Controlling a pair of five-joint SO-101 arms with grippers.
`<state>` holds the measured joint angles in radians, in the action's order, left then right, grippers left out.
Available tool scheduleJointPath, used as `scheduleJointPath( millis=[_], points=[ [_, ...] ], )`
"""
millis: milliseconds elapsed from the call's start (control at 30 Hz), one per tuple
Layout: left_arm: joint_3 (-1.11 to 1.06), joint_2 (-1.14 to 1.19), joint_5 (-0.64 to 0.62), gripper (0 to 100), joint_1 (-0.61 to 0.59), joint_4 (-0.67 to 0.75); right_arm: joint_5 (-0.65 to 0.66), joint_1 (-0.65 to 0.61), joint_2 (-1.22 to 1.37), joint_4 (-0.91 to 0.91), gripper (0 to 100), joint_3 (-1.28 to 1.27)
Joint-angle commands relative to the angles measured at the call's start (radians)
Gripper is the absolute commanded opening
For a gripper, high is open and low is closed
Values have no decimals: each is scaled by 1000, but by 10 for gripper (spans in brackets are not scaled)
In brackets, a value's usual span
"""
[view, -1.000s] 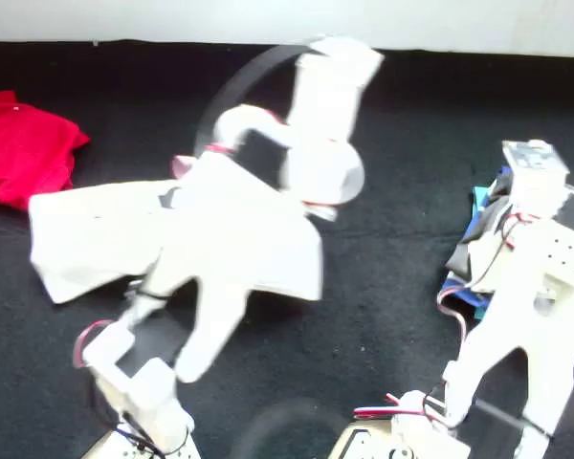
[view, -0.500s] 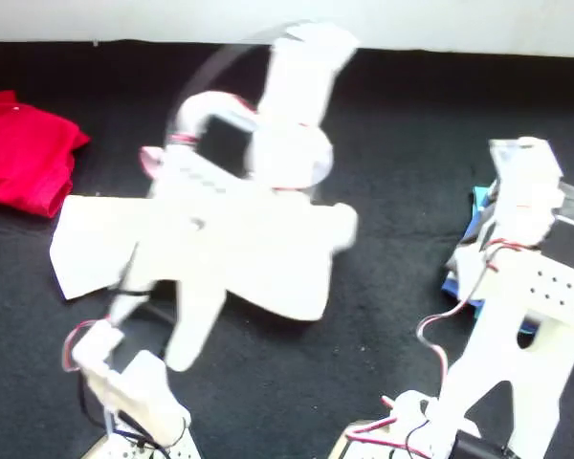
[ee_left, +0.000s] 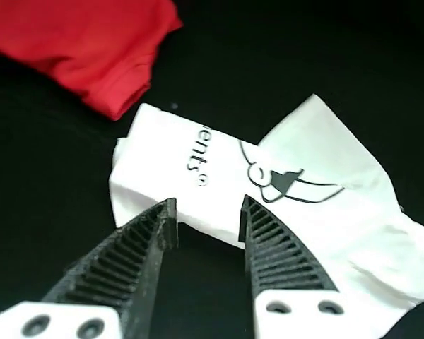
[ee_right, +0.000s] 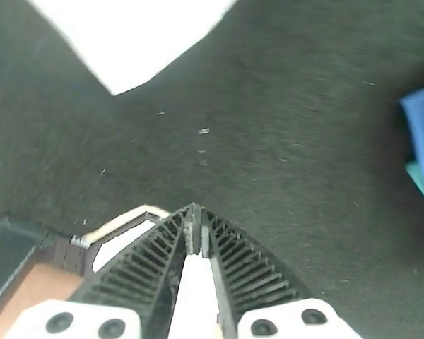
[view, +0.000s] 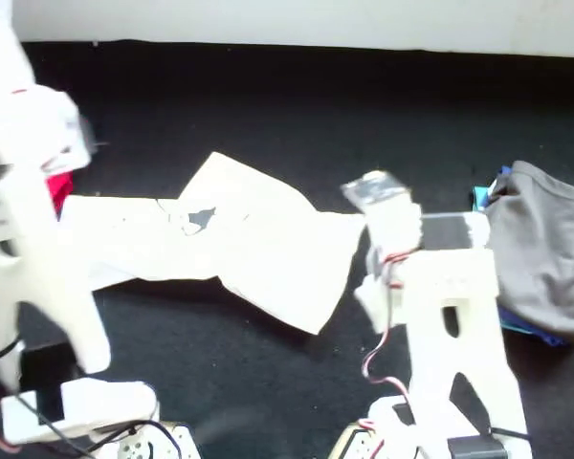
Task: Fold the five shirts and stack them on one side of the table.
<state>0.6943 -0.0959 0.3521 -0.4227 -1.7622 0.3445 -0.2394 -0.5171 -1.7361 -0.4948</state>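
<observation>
Now the open, empty left gripper (ee_left: 206, 212) has drawn back off the white shirt (view: 258, 239), still only half folded; right gripper (ee_right: 196, 224) closed.

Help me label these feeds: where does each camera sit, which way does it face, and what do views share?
High view: fixed above, looking down on table, white shirt, left arm, right arm.
Left wrist view: on that wrist, facing down past open left gripper at white shirt.
Right wrist view: likewise, past shut right gripper at table.
Shared: all three show the white shirt.
</observation>
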Motion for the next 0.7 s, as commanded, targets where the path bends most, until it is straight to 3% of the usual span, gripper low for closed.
scheduleJointPath(
  millis=[0,167,333,500,667],
  points=[
    [-1,-58,14,153,-168,-6,-14,-99,-10,124,8,-4],
    [1,-94,14,153,-309,-6,-68,-166,28,423,12,-54],
    [1,-170,15,153,-414,-6,-68,-183,272,670,12,-85],
    [1,-228,15,153,-510,-6,-69,-116,559,898,12,94],
    [1,-262,15,153,-575,-6,-69,-54,799,1004,12,398]
  ],
)
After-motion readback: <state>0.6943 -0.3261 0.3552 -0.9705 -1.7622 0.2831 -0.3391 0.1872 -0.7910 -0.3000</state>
